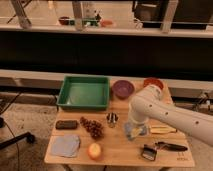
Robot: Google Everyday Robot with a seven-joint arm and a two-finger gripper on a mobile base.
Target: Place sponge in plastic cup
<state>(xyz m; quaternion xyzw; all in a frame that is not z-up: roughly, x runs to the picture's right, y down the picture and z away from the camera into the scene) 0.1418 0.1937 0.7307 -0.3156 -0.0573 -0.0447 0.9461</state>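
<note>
Reaching down near the table's (120, 147) right-middle, the gripper (134, 127) has its fingers shut; whether they hold the sponge (131, 131) is hidden. The light-blue plastic cup (140, 131) sits under the wrist. Centre over the cup's rim before letting go, I judge.

Warm, dim indoor light falls from above on the wooden table (165, 155), casting soft shadows beneath it. The dark wall (100, 52) behind swallows detail, the whole scene soft and grainy, the counter (45, 27) above brighter.
</note>
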